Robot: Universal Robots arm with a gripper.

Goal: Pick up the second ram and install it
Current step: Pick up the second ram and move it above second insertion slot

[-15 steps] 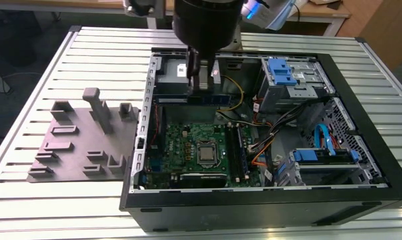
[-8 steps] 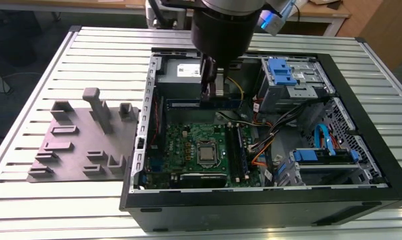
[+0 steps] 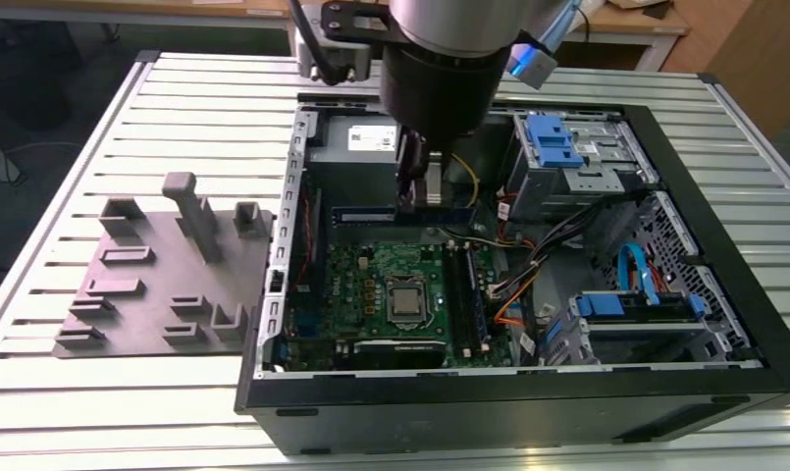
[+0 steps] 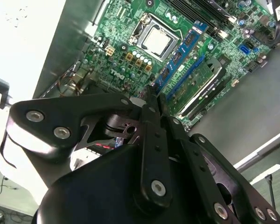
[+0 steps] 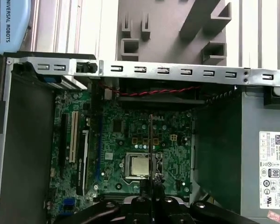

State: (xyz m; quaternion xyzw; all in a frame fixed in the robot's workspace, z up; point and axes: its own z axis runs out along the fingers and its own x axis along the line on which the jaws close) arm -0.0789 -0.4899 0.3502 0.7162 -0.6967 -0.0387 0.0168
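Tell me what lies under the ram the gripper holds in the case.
The green motherboard lies under the second ram, clamped in the gripper, with the processor close beside its line. The board strip directly behind the stick is covered.

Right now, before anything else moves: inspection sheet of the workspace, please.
Surface: slatted metal table carrying an open PC case.
Job's things: second ram held over the motherboard, near the power supply.
Clutter: grey holder block beside the case, on the exterior view's left.
Grippers: gripper shut on the second ram.
Cables: wire bundle and blue cable inside the case.
Surroundings: wooden desk behind the table.
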